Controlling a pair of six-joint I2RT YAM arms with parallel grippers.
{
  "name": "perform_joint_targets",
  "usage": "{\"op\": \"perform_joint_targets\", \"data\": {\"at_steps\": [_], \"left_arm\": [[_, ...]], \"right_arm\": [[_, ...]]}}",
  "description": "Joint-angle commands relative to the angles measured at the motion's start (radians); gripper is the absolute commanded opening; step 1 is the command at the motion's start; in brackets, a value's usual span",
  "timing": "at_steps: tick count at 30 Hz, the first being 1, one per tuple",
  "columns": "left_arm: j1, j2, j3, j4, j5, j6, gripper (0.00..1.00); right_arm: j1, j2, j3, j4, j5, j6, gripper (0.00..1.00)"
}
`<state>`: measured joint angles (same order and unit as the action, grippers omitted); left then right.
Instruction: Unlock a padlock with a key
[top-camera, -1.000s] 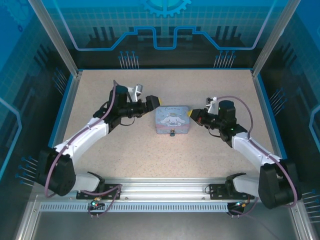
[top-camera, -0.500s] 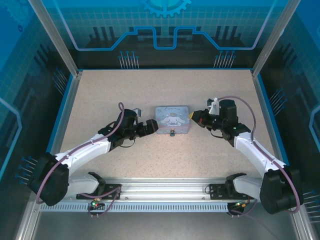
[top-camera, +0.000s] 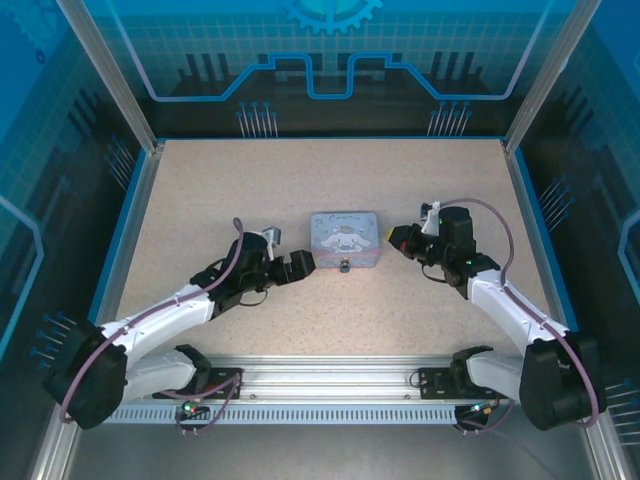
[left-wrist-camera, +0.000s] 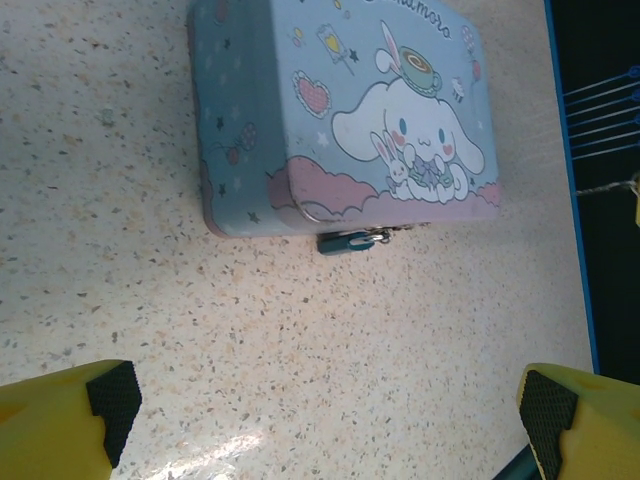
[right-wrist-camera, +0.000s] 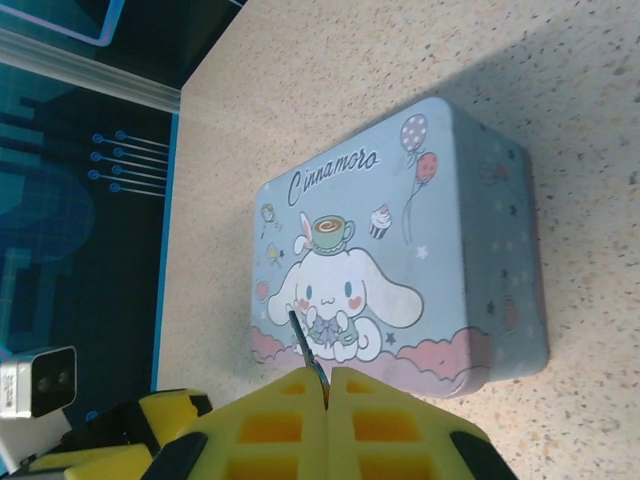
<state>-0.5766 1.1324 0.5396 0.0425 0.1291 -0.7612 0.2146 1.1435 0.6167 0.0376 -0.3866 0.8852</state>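
While the tin (top-camera: 343, 238) sits mid-tabletop (top-camera: 200, 190) with free room to every edge, the padlock (left-wrist-camera: 345, 241) hangs on its near side. The left end effector (left-wrist-camera: 328, 405) gapes wide and empty, and the right end effector (right-wrist-camera: 328, 385) is clamped tight on the key (right-wrist-camera: 305, 345).

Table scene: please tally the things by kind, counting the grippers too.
tin: 1
padlock: 1, at the tin's front edge
key: 1, a thin blade poking out of the shut right gripper
grippers: 2, the left gripper open
Total: 5
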Motion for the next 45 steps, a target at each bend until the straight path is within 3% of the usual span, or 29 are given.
{"op": "perform_joint_targets", "data": {"at_steps": [1, 8, 15, 22, 33, 40, 45], "left_arm": [[-0.024, 0.015, -0.035, 0.086, 0.034, -0.008, 0.99], [-0.077, 0.139, -0.010, 0.209, 0.055, -0.013, 0.99], [-0.152, 0.250, 0.022, 0.312, 0.023, -0.009, 0.99], [-0.159, 0.327, 0.041, 0.381, -0.001, -0.018, 0.99], [-0.116, 0.436, 0.128, 0.412, -0.023, 0.000, 0.99], [-0.063, 0.436, 0.116, 0.435, -0.001, -0.003, 0.99], [-0.045, 0.410, 0.096, 0.420, 0.017, 0.017, 0.99]], "right_arm": [[-0.022, 0.018, -0.008, 0.070, 0.043, -0.027, 0.00], [-0.043, 0.091, -0.013, 0.125, 0.033, -0.031, 0.00], [-0.101, 0.036, -0.066, 0.069, 0.030, -0.057, 0.00], [-0.124, 0.050, -0.087, 0.123, -0.016, -0.041, 0.00], [-0.011, 0.210, -0.014, 0.194, 0.025, -0.015, 0.00], [0.085, 0.305, 0.054, 0.226, 0.063, 0.005, 0.00], [0.092, 0.302, 0.066, 0.199, 0.082, -0.011, 0.00]]}}
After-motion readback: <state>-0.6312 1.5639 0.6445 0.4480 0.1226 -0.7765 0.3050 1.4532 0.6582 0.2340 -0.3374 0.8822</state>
